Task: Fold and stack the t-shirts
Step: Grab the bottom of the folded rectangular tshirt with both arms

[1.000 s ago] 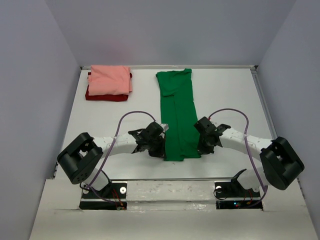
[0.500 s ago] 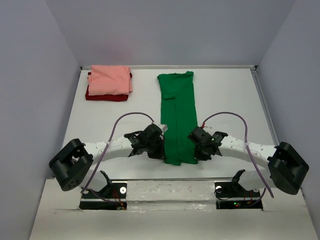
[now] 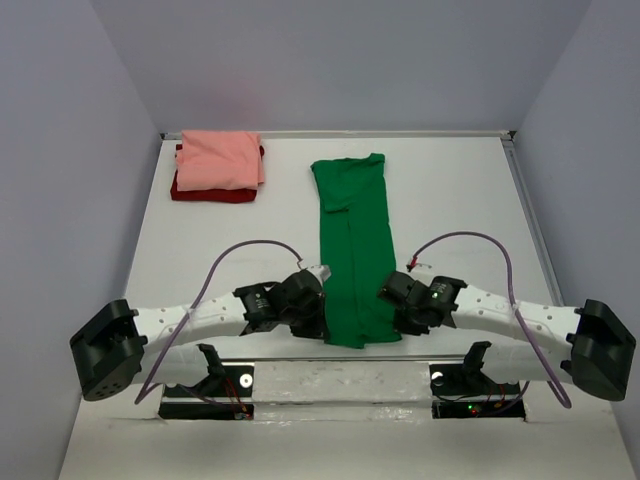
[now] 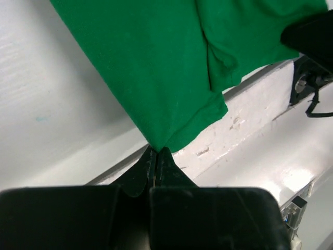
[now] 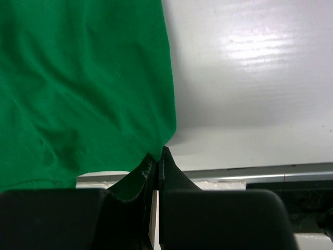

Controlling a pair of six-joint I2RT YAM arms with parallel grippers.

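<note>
Both arms now sit lower in the frame than a second ago, and the green t-shirt (image 3: 352, 250) is dragged toward the near edge of the table (image 3: 460, 200).
- Left gripper (image 4: 156, 155): pressed together, pinching the hem's left corner.
- Right gripper (image 5: 158, 156): likewise, on the right corner.
- Green t-shirt: long narrow strip, centre frame.
- Risk: thin corner pinches may slip under drag, or the side folds may spring open.
- Count: three t-shirts, one green, one salmon pink t-shirt (image 3: 220, 158) atop one dark red t-shirt (image 3: 210, 193), upper left; two grippers.
</note>
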